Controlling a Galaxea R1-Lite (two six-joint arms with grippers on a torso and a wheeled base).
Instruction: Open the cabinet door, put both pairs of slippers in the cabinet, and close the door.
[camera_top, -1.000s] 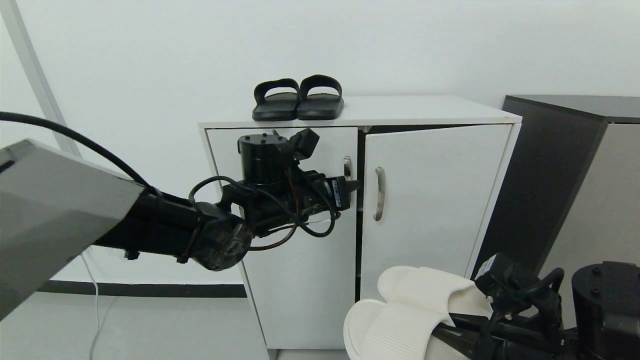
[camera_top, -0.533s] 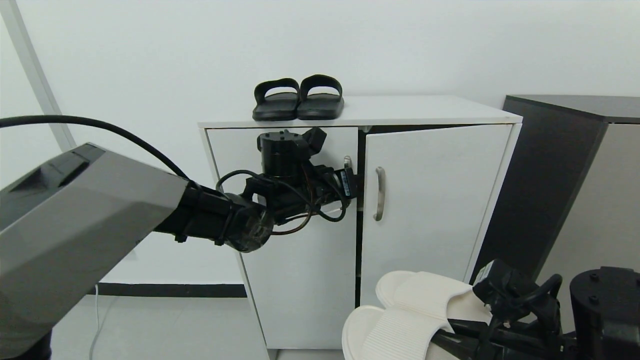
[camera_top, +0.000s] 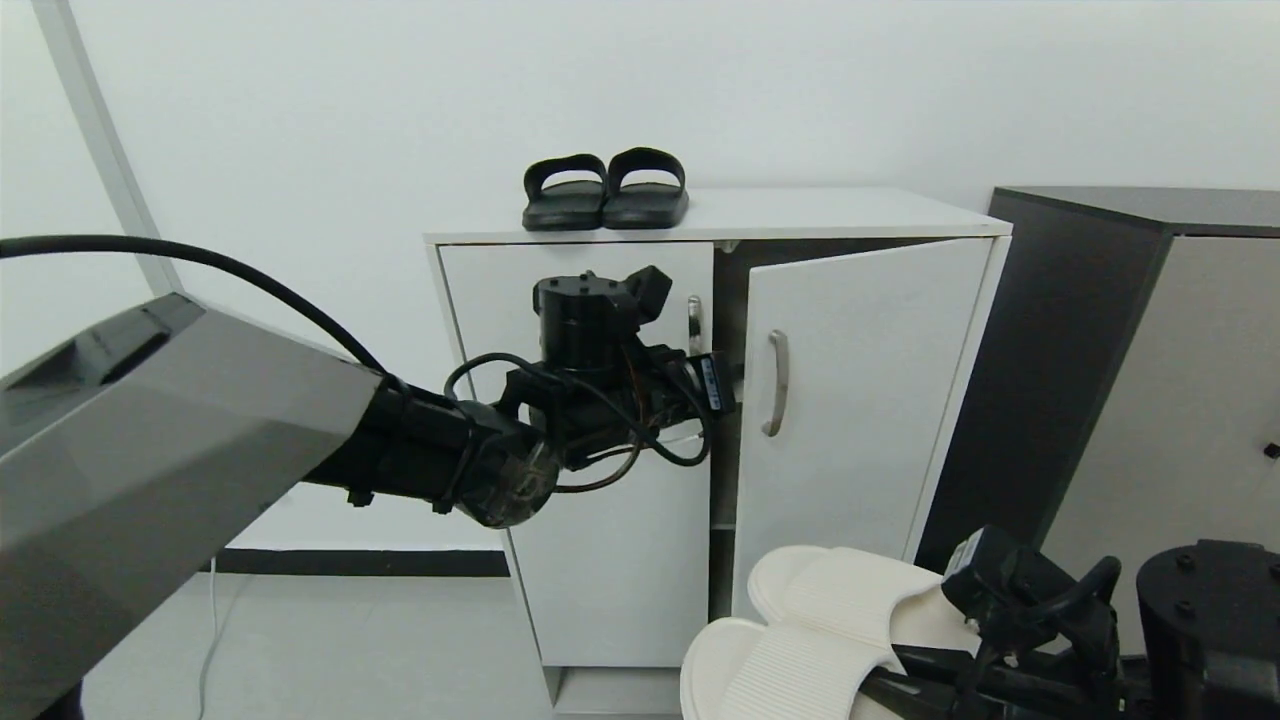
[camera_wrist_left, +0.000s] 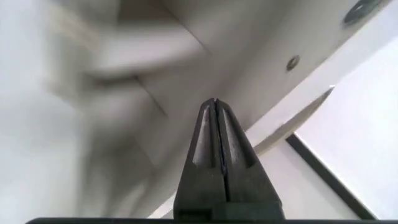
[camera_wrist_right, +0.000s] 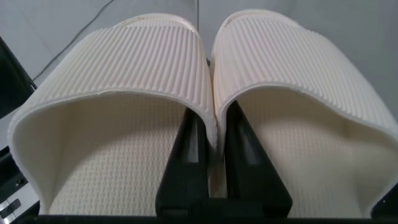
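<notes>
My left gripper (camera_wrist_left: 215, 143) is pressed shut on nothing, its tip poked into the dark gap beside the edge of the right door (camera_top: 850, 400), which stands only a little ajar. My right gripper (camera_wrist_right: 214, 155) is clamped on the white slippers (camera_top: 820, 620), pinching their two inner walls together and holding the pair low in front of the cabinet (camera_top: 850, 210). The black slippers (camera_top: 605, 190) sit side by side on the cabinet's top, untouched. So I judge the task is barely begun: the door needs swinging wide, both pairs have yet to go in, and the closing comes last. The left door (camera_top: 590, 560) is shut. In the way, I reckon, is the half-open door itself. The dark cabinet (camera_top: 1050, 350) just beside it may limit its swing.
</notes>
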